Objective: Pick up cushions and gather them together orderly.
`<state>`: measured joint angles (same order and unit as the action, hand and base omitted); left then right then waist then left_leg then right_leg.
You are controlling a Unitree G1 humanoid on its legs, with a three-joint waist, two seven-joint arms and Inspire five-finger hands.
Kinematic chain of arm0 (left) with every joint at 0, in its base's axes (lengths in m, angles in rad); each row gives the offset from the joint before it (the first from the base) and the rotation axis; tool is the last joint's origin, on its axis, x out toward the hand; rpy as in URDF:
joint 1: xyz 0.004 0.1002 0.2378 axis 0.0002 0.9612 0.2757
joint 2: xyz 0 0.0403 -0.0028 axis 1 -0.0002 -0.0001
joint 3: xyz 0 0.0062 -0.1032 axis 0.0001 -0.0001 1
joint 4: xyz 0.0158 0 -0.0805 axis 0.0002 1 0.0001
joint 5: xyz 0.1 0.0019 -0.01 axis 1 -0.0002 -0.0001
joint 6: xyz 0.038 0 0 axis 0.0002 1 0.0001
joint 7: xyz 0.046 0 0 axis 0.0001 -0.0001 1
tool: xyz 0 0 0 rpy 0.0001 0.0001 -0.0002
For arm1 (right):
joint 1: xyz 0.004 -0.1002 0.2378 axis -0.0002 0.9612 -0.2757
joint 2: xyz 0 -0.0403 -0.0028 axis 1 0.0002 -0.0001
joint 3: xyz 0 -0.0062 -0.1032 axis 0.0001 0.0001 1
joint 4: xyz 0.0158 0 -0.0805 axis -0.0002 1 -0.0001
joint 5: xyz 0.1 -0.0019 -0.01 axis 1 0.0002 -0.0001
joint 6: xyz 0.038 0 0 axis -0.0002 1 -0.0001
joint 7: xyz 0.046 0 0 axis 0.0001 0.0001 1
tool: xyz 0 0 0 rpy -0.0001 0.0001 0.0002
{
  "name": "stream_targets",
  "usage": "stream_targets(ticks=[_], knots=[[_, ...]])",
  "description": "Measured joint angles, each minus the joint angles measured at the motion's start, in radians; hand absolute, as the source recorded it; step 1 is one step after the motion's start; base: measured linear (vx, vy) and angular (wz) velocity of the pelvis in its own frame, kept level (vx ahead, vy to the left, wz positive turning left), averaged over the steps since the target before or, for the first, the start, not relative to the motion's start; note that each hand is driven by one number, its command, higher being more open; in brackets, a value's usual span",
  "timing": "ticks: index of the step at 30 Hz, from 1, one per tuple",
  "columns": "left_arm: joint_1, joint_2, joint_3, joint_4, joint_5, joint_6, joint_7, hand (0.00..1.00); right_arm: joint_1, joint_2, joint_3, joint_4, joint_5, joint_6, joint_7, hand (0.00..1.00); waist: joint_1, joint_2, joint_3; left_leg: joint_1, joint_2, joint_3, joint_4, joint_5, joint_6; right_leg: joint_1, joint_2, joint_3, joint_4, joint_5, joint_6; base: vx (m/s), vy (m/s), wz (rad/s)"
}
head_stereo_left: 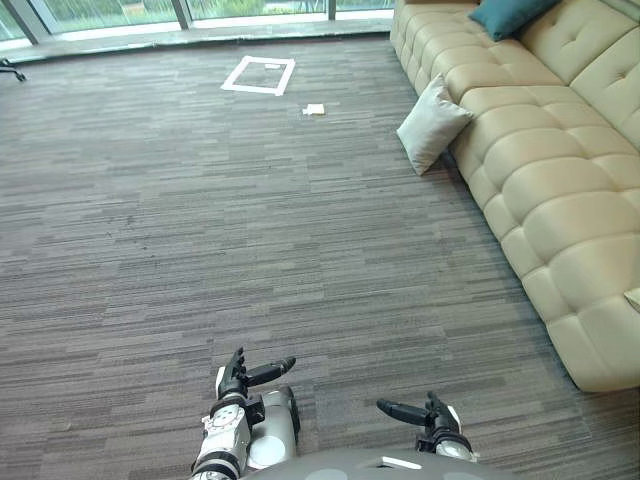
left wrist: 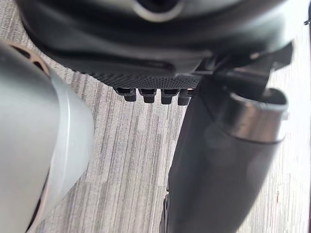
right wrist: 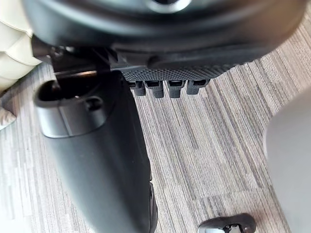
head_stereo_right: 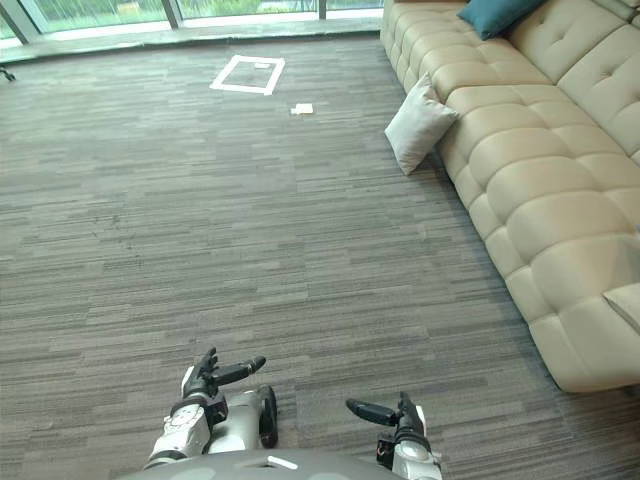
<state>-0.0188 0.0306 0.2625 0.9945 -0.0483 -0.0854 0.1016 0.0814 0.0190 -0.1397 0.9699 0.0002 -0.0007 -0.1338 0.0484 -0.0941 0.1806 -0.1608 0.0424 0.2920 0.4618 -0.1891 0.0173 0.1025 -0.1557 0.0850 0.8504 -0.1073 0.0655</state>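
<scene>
Currently recorded, item by item.

Pale grey cushion (head_stereo_left: 432,125): stood on the carpet floor (head_stereo_left: 180,230), tilted, leaned against the front of the sofa (head_stereo_left: 560,210), touching it.

Teal cushion (head_stereo_left: 510,14): laid on the sofa seat at the far end, well apart from the grey one.

Sofa: cream, tufted, set along the right side of the floor.

White tape square (head_stereo_left: 258,75): marked on the carpet far ahead. A small white scrap (head_stereo_left: 314,109) is lain just beside it.

Left hand (head_stereo_left: 238,380): held low over the carpet, near the body, well apart from both cushions. Its fingers (left wrist: 146,94) are kept straight and side by side, the thumb stuck out, and nothing is held.

Right hand (head_stereo_left: 432,415): held low alongside. Its fingers (right wrist: 160,88) are likewise extended in a row, thumb out, and nothing is grasped.
</scene>
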Motion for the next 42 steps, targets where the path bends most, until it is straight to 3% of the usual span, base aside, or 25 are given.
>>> stream_targets(ticks=[1,2,3,4,6,8,9,11,13,14,17,18,19,20,22,24,26,27,30,33,35,37,38,40,42], knots=[[-0.007,-0.002,-0.004,0.024,0.000,0.005,0.003,1.00,-0.001,-0.014,0.001,-0.007,0.000,-0.006,0.002,1.00,-0.005,0.008,0.005,0.077,-0.015,-0.003,-0.051,-0.029,-0.004,-0.104,-0.024,-0.016,0.199,0.013,0.010,0.51,0.169,-0.03],[-0.009,-0.004,-0.014,0.034,0.000,0.009,0.005,1.00,-0.001,-0.025,0.001,-0.027,0.000,-0.009,0.003,1.00,-0.006,0.022,0.011,0.155,-0.020,-0.004,-0.096,-0.038,0.002,-0.199,-0.032,-0.055,0.296,-0.053,0.002,0.51,0.139,-0.04],[-0.009,-0.005,-0.018,0.034,0.000,0.009,0.005,1.00,-0.001,-0.027,0.001,-0.032,0.000,-0.010,0.003,1.00,-0.008,0.025,0.012,0.171,-0.019,-0.006,-0.107,-0.039,0.003,-0.214,-0.032,-0.066,0.302,-0.062,0.000,0.62,0.091,-0.07],[-0.001,-0.012,-0.025,0.037,0.000,0.009,0.007,1.00,0.003,-0.035,-0.003,-0.063,0.000,-0.018,0.002,1.00,-0.013,0.053,0.020,0.256,-0.011,-0.022,-0.181,-0.048,-0.001,-0.308,-0.027,-0.140,0.300,-0.114,-0.019,0.53,0.033,0.03],[-0.002,-0.018,-0.028,0.049,0.000,0.010,0.008,1.00,0.001,-0.029,-0.025,-0.086,0.000,-0.027,0.001,1.00,-0.026,0.059,0.023,0.324,0.003,-0.036,-0.227,-0.067,-0.008,-0.407,-0.013,-0.205,0.237,-0.157,-0.037,0.59,-0.066,0.15],[-0.002,-0.020,-0.068,0.059,0.000,0.010,0.004,1.00,-0.010,-0.029,-0.027,-0.093,0.002,-0.034,-0.001,1.00,-0.043,0.053,0.028,0.422,0.028,-0.044,-0.258,-0.095,-0.021,-0.485,0.008,-0.268,-0.074,-0.151,-0.038,0.66,-0.207,0.51],[-0.001,-0.023,-0.092,0.064,0.003,0.010,-0.001,1.00,-0.012,-0.025,-0.028,-0.092,0.005,-0.036,0.000,1.00,-0.053,0.035,0.026,0.477,0.033,-0.072,-0.261,-0.144,-0.075,-0.468,0.013,-0.270,-0.222,-0.025,-0.096,0.69,-0.254,0.57],[-0.013,-0.054,-0.104,0.072,0.003,0.008,-0.014,1.00,-0.046,-0.040,-0.034,-0.068,-0.003,-0.029,-0.002,1.00,-0.042,0.070,0.030,0.485,0.040,-0.099,-0.263,-0.143,-0.073,-0.446,0.031,-0.292,-0.207,-0.058,-0.098,0.49,-0.165,0.21],[-0.013,-0.085,-0.125,0.069,0.005,-0.001,-0.024,1.00,-0.049,-0.043,-0.037,-0.060,-0.011,-0.025,-0.002,1.00,-0.051,0.072,0.036,0.476,-0.001,-0.117,-0.268,-0.090,-0.056,-0.435,0.008,-0.303,-0.166,-0.081,-0.107,0.31,-0.075,0.33],[-0.012,-0.085,-0.132,0.074,0.018,-0.001,-0.037,1.00,-0.045,-0.035,-0.041,-0.061,-0.004,-0.016,-0.002,1.00,-0.056,0.066,0.032,0.481,-0.005,-0.107,-0.257,-0.051,-0.054,-0.411,-0.001,-0.307,-0.143,-0.128,-0.133,0.30,-0.078,0.43],[-0.010,-0.091,-0.132,0.072,0.022,-0.001,-0.038,1.00,-0.038,-0.028,-0.035,-0.059,-0.020,-0.017,0.000,1.00,-0.056,0.073,0.029,0.471,0.013,-0.146,-0.182,-0.035,-0.070,-0.352,0.009,-0.321,-0.177,-0.190,-0.131,0.35,-0.154,0.32],[-0.006,-0.090,-0.119,0.061,0.025,0.002,-0.038,1.00,-0.025,-0.036,-0.035,-0.064,-0.021,-0.013,0.003,1.00,-0.065,0.099,0.015,0.319,0.062,-0.200,0.127,0.023,-0.205,-0.283,0.032,-0.357,-0.259,-0.189,-0.130,0.27,-0.128,0.34],[-0.004,-0.090,-0.113,0.052,0.026,0.002,-0.038,1.00,-0.022,-0.039,-0.035,-0.064,-0.021,-0.011,0.002,1.00,-0.065,0.104,0.013,0.284,0.076,-0.210,0.210,0.060,-0.260,-0.261,0.041,-0.360,-0.281,-0.188,-0.131,0.38,-0.136,0.31],[0.003,-0.089,-0.089,0.039,0.032,0.001,-0.039,1.00,-0.018,-0.047,-0.033,-0.064,-0.023,-0.009,0.003,1.00,-0.064,0.115,0.012,0.218,0.106,-0.216,0.349,0.113,-0.281,-0.218,0.064,-0.365,-0.317,-0.189,-0.133,0.22,-0.022,-0.06],[0.016,-0.091,-0.044,0.014,0.039,0.001,-0.035,1.00,-0.015,-0.058,-0.025,-0.058,-0.028,-0.009,0.000,1.00,-0.060,0.138,0.012,0.126,0.163,-0.183,0.568,0.121,-0.272,-0.132,0.106,-0.356,-0.381,-0.199,-0.156,0.25,0.029,-0.24],[0.036,-0.083,-0.010,-0.033,0.038,-0.001,-0.025,1.00,-0.016,-0.060,0.008,-0.036,-0.026,-0.007,-0.001,1.00,-0.054,0.124,0.012,0.035,0.186,-0.096,0.627,0.075,-0.191,-0.037,0.116,-0.329,-0.459,-0.199,-0.159,0.28,0.048,-0.42],[0.035,-0.077,-0.002,-0.036,0.037,-0.006,-0.020,1.00,-0.016,-0.057,0.012,-0.024,-0.026,-0.006,0.002,1.00,-0.042,0.117,0.012,-0.023,0.206,-0.012,0.480,0.010,-0.105,0.029,0.108,-0.299,-0.528,-0.176,-0.126,0.33,0.075,-0.50],[0.035,-0.076,-0.002,-0.037,0.038,-0.006,-0.020,1.00,-0.016,-0.057,0.012,-0.022,-0.026,-0.006,0.002,1.00,-0.042,0.117,0.012,-0.029,0.206,-0.007,0.456,0.006,-0.098,0.036,0.105,-0.297,-0.534,-0.176,-0.125,0.39,0.117,-0.49],[0.027,-0.071,-0.002,-0.049,0.038,-0.016,-0.021,1.00,-0.013,-0.051,0.009,-0.010,-0.019,0.002,-0.003,1.00,-0.023,0.102,0.021,-0.074,0.167,-0.009,0.093,0.001,-0.079,0.121,0.071,-0.251,-0.613,-0.171,-0.101,0.41,0.195,-0.48],[0.021,-0.067,-0.002,-0.052,0.036,-0.022,-0.020,1.00,-0.002,-0.049,0.012,-0.011,-0.019,0.000,-0.009,1.00,-0.004,0.100,0.021,-0.103,0.137,-0.062,-0.167,0.082,-0.079,0.181,0.039,-0.192,-0.645,-0.221,-0.028,0.45,0.305,-0.56],[0.019,-0.049,-0.003,-0.039,0.034,-0.019,-0.020,1.00,-0.008,-0.044,0.013,0.008,-0.018,0.001,-0.010,1.00,0.002,0.090,0.009,-0.101,0.127,-0.070,-0.130,0.191,-0.078,0.210,0.016,-0.145,-0.638,-0.254,-0.004,0.50,0.377,-0.51],[0.018,-0.020,-0.001,-0.031,0.035,-0.014,-0.020,1.00,0.004,-0.007,0.013,0.005,-0.018,-0.001,-0.011,1.00,-0.001,0.038,-0.012,-0.105,0.086,-0.053,-0.091,0.166,-0.068,0.202,-0.035,-0.103,-0.610,-0.226,-0.017,0.55,0.415,-0.14],[0.016,-0.013,0.000,-0.027,0.034,-0.012,-0.021,1.00,0.011,0.006,0.013,0.007,-0.018,0.000,-0.009,1.00,0.002,0.015,-0.027,-0.105,0.052,-0.042,-0.054,0.121,-0.043,0.180,-0.073,-0.078,-0.553,-0.188,0.012,0.47,0.363,0.13],[0.012,-0.012,-0.001,-0.019,0.024,-0.010,-0.015,1.00,0.012,0.007,0.012,0.007,-0.019,0.000,-0.006,1.00,0.002,0.010,-0.035,-0.089,0.022,-0.027,-0.020,0.063,-0.022,0.146,-0.104,-0.047,-0.440,-0.148,0.042,0.48,0.345,0.05],[0.000,-0.006,-0.001,0.023,0.005,-0.005,-0.001,1.00,-0.006,-0.007,0.012,0.001,-0.019,-0.003,0.001,1.00,0.001,0.014,-0.029,-0.011,-0.012,0.001,-0.028,-0.003,0.003,-0.036,-0.128,0.027,-0.048,-0.005,0.086,0.52,0.341,-0.19]])
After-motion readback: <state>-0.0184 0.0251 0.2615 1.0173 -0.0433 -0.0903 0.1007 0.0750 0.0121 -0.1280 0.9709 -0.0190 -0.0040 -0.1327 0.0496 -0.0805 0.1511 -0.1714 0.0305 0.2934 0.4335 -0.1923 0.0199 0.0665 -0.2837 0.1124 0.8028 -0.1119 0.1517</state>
